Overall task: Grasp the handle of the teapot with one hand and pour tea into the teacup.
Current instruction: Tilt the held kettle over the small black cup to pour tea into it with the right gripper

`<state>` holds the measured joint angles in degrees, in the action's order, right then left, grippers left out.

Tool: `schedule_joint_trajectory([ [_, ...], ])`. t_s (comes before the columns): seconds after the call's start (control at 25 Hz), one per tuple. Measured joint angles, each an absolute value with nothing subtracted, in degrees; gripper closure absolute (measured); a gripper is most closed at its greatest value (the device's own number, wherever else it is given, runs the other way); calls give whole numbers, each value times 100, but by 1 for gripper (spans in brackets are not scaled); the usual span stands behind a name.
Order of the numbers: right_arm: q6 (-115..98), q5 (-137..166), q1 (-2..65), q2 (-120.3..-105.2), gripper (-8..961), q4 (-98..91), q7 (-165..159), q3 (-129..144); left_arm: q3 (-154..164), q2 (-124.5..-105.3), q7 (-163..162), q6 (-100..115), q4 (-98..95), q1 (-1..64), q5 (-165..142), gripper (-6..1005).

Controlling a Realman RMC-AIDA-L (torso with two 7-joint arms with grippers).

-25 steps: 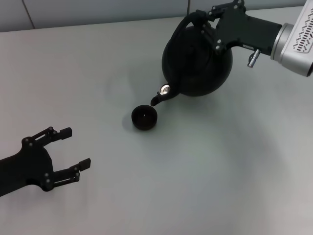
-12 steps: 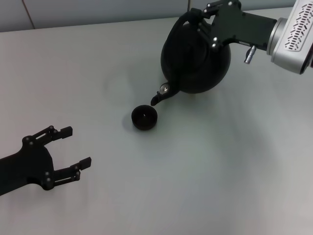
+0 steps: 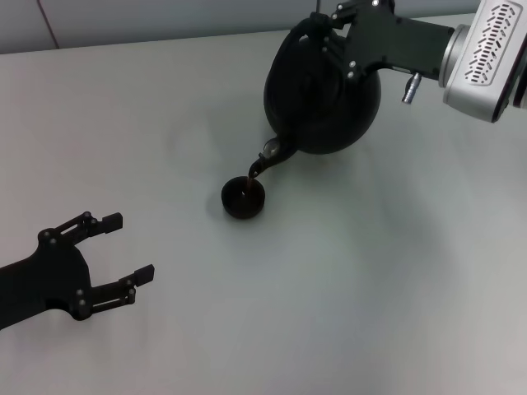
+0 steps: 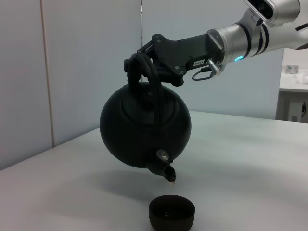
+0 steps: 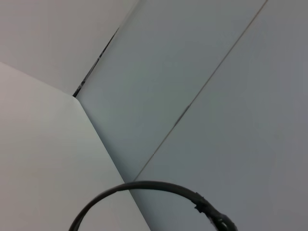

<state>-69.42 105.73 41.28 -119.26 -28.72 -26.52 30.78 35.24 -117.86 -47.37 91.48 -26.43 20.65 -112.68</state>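
The round black teapot hangs in the air, tilted spout-down, held by its arched handle. My right gripper is shut on the handle at the top. The spout is just above the small black teacup on the table, and brown tea runs from it into the cup. In the left wrist view the teapot hangs over the teacup, with tea at the spout tip. The right wrist view shows only the handle's arc. My left gripper is open and empty at the near left.
The grey table spreads all round the cup. A pale wall runs along the table's far edge. In the left wrist view another white table stands far off to one side.
My right gripper has tipped the teapot further, moving it slightly left. The spout has dropped over the cup and tea now flows into it. The left arm has not moved.
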Motion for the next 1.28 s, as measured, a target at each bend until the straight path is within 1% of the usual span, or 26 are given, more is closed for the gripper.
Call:
schedule_joint_trajectory([
  [0.76,-6807,10546,4239,-11944,866,-2857,-2582,3270,3524,-11786,-4737,9128,-2632,2094,-11268,135],
  [1.28,-6705,9669,3951,-11943,863,-2671,-3513,3268,3522,-11786,-4802,9114,-2662,2156,-11251,135],
])
